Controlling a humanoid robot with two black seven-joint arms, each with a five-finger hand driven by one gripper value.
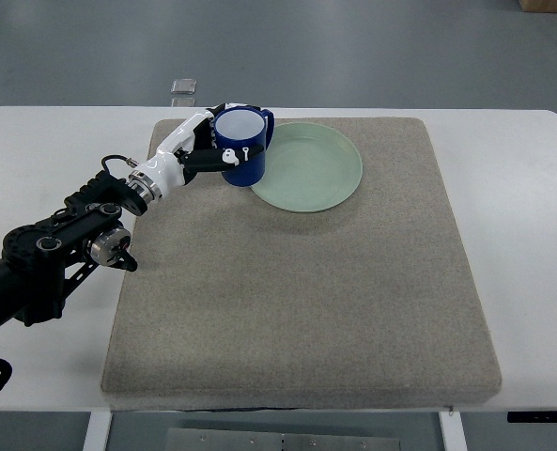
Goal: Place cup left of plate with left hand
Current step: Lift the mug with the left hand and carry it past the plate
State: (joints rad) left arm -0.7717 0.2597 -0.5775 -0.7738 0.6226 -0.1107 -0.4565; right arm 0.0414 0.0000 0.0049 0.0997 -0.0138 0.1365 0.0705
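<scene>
Left hand [201, 141] wraps its fingers [229, 157] around the blue cup [243, 147], upright, near the mat's [297, 301] far-left corner. Cup overlaps the left rim of the pale green plate [313, 167]. Mat lies on the white table [43, 141].

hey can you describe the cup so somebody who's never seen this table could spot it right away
Start at the grey mat covering most of the white table, then look to its far left corner. There the left robot hand grips a cup beside a pale green plate, overlapping the plate's left rim. It is the only dark blue thing, upright, with a white inside.
</scene>
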